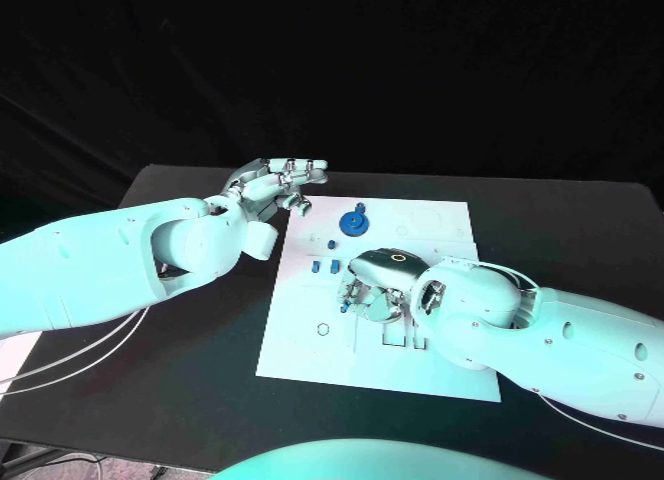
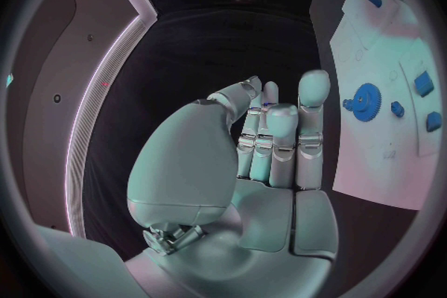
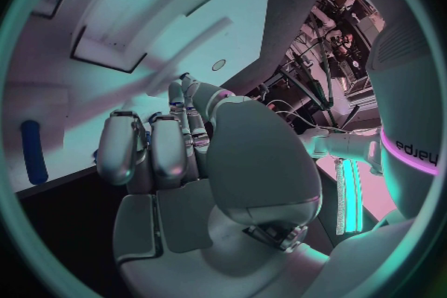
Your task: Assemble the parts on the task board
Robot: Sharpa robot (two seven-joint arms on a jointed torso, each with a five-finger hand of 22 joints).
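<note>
Left hand (image 1: pixel 279 180) hovers off the task board's (image 1: pixel 433 225) far-left corner, fingers partly curled, holding nothing – right hand (image 1: pixel 373 288) sits over the board's middle, whether it grips anything I cannot tell; blue gear (image 1: pixel 355 221) lies near the far edge

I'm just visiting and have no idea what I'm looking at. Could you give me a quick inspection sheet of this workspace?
Surface: black table, with a white rectangular task board at its middle.
Job's things: round blue toothed gear at the board's far end; small blue pieces beside the right hand; a blue rod lying on the board.
Clutter: nothing seen.
Hands: left hand off the board's far left corner, fingers partly curled, holding nothing; right hand low over the board's middle, whether it holds anything cannot be told.
Cables: thin white cables under the left arm.
Surroundings: black backdrop.
</note>
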